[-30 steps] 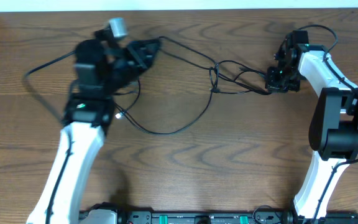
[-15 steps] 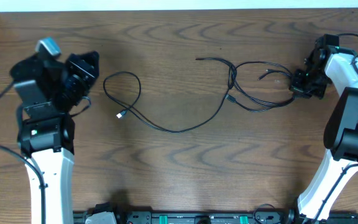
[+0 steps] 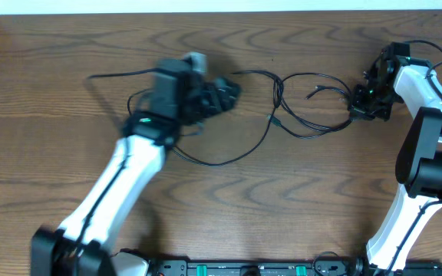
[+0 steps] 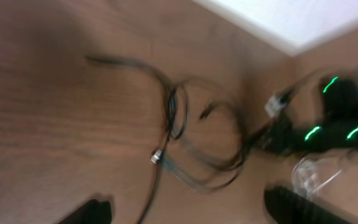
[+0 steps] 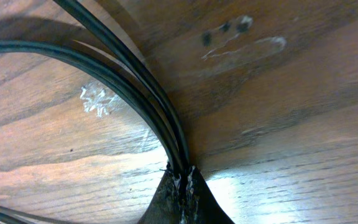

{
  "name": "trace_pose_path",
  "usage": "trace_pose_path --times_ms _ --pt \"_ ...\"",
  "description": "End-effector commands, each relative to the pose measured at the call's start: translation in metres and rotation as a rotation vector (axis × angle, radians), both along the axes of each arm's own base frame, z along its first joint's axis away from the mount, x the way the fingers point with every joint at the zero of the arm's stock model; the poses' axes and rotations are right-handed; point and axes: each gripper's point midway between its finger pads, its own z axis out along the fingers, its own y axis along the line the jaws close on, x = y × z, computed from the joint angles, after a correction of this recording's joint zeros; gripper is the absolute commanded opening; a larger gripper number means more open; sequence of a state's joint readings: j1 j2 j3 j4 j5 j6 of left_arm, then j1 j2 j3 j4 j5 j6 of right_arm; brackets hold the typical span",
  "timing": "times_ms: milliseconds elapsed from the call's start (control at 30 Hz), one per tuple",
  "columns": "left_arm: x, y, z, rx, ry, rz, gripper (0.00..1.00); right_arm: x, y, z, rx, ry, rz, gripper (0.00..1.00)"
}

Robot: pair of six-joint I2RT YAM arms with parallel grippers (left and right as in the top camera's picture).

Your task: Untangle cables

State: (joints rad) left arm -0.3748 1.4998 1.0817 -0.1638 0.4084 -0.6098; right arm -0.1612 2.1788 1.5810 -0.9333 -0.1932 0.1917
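Fingertips of the right gripper (image 5: pixel 183 186) are shut tight, and a small bunch of thin black cables (image 5: pixel 171 140) is pinched between them. In the wrist view, a few strands are squeezed side by side at the tips. They spread apart as they curve away over the wood table (image 5: pixel 278 124). From above, the same strands are seen as wide loops. They lie flat on the table just out from the shut tips, on the side toward the other arm. One short loose end (image 3: pixel 313 93) points away from the right gripper. It is near the gripper but is not touched by it.

Fingers (image 4: pixel 91 211) of the left gripper (image 3: pixel 225 90) are held wide apart, and nothing is held between them. The left wrist view is blurred, so small parts cannot be made out well. Ahead of these open fingers, the loops are crossed over each other at one spot, between the two grippers. A small plug (image 4: pixel 156 157) is seen just under that crossing. From the crossing, one long strand (image 3: pixel 221 161) is laid in a big curve back past the open fingers and under the left arm (image 3: pixel 121 176). Another cable end (image 3: pixel 244 73) lies just beside the open fingers, on the far side of the table. It is not touched by them.
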Motion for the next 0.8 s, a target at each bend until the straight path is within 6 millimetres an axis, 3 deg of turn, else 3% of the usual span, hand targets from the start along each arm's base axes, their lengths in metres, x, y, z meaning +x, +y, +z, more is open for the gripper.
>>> trace_pose_path --times_ms 0,133,367,467,567,633,700,767 --pt "0.021 -0.026 -0.036 0.205 -0.125 -0.033 0.80 -0.020 0.012 -0.021 0.030 0.085 0.030 0.01" --pt "0.025 -0.073 -0.064 0.214 -0.205 -0.135 0.80 -0.022 0.016 -0.021 0.031 0.096 0.040 0.01" --pt "0.036 -0.114 -0.099 0.187 -0.284 -0.161 0.80 -0.027 0.039 -0.021 0.031 0.119 0.093 0.01" --pt "0.044 -0.119 -0.115 0.211 -0.316 -0.122 0.74 -0.029 0.051 -0.021 0.030 0.127 0.125 0.01" --pt "0.050 -0.110 -0.133 0.271 -0.309 -0.067 0.52 -0.030 0.060 -0.021 0.028 0.127 0.149 0.01" --pt "0.055 -0.097 -0.143 0.326 -0.297 -0.018 0.48 -0.032 0.063 -0.021 0.028 0.135 0.156 0.01" --pt "0.060 -0.088 -0.144 0.353 -0.300 0.019 0.43 -0.035 0.063 -0.020 0.030 0.148 0.156 0.01" --pt "0.065 -0.080 -0.143 0.372 -0.305 0.053 0.29 -0.038 0.063 -0.020 0.031 0.162 0.156 0.01"
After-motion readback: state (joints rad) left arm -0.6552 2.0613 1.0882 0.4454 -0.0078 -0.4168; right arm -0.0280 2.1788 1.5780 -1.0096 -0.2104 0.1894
